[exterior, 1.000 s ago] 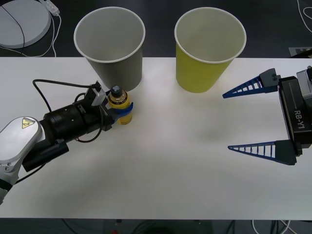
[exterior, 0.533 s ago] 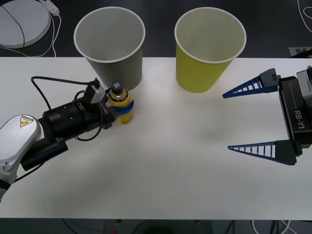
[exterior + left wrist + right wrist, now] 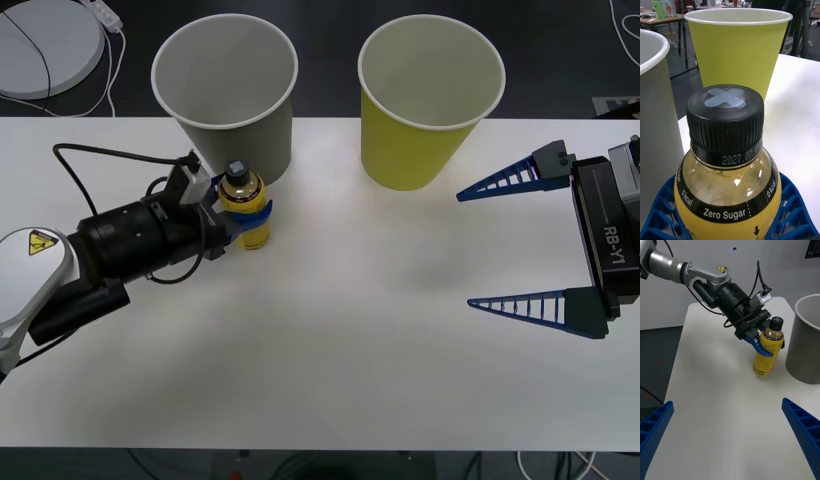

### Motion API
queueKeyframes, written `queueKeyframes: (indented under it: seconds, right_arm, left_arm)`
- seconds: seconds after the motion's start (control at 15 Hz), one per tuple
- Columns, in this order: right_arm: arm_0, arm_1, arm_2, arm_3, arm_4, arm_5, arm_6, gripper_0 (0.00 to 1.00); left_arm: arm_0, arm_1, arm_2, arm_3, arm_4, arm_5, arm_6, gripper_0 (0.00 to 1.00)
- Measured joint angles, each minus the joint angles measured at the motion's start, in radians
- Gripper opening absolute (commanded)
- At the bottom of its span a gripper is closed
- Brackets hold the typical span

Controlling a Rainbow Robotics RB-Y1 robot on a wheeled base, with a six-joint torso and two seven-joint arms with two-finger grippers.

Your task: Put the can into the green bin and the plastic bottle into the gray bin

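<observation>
Left hand clamped round the upright bottle just off the tabletop, gray bin right behind it, so just up and over. Right hand wide open, empty, well off.

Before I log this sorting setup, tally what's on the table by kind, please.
Paper cups: 2, the gray bin and the green bin.
Plastic bottles: 1, the plastic bottle, held in the left gripper.
Total: 3.
</observation>
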Motion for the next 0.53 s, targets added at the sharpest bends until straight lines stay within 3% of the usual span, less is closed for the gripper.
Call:
queueKeyframes:
  seconds: [0.53]
  right_arm:
    - [0.000,0.000,0.000,0.000,0.000,0.000,0.000,1.00]
  left_arm:
    - [0.023,0.041,0.001,-0.040,0.004,0.006,0.056,0.00]
